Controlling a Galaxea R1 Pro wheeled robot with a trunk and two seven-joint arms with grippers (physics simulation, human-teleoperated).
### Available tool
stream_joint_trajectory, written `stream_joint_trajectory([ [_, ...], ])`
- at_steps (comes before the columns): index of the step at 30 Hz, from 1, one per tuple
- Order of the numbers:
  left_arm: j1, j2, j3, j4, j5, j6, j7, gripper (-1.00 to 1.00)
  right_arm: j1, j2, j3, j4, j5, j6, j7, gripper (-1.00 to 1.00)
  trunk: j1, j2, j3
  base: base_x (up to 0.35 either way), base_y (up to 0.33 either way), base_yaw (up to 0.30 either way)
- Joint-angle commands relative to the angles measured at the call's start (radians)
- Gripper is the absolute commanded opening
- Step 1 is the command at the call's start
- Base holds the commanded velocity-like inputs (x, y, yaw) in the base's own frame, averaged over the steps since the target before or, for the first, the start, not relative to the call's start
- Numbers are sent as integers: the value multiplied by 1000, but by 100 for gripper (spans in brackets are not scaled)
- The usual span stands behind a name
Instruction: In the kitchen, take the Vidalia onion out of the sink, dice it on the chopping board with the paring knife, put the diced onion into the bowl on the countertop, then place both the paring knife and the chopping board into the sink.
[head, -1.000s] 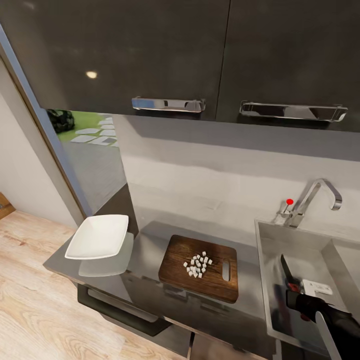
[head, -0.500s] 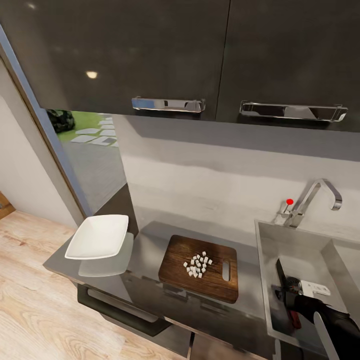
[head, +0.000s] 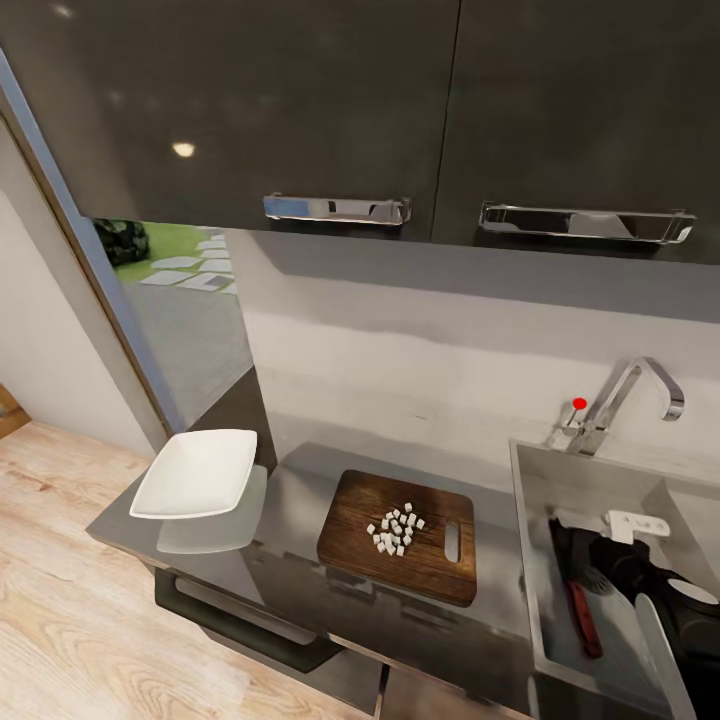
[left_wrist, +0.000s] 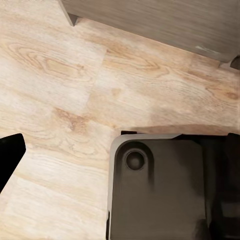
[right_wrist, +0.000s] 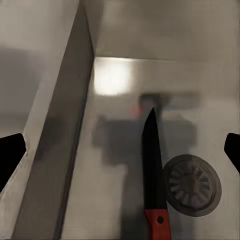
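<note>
My right hand (head: 625, 560) hangs spread wide and empty over the sink (head: 540, 600), the basin's wall close beside it and bare floor ahead; the paring knife (right_wrist: 152, 172), red handle and dark blade, lies flat just below it, touching the round drain (right_wrist: 192, 185). My left hand's state I cannot tell, its wrist view taking in wooden floor (left_wrist: 65, 90). Well away from my right hand on the desk (head: 290, 580), white onion dice (head: 396, 528) sit on the dark chopping board (head: 355, 545), the bowl (head: 195, 472) beyond.

Head view: high, facing forward and down over the glossy grey countertop (head: 300, 500). Right wrist view: close above the grey recessed sink (right_wrist: 120, 45), shared with head view (head: 545, 480). Left wrist view: close, facing the light wooden floor (left_wrist: 60, 75).
</note>
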Motion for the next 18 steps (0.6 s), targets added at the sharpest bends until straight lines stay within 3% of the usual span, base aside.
stream_joint_trajectory([
  [1, 0, 2, -8, -1, 10, -2, 8, 100, -1, 3, -1, -5, -4, 9, 2, 100, 1, -2, -2, 0, 0, 0],
  [18, 1, 2, -8, -1, 11, -2, 8, 100, -1, 7, -13, -11, -4, 14, 2, 100, 1, -2, -2, -119, 232, 0],
])
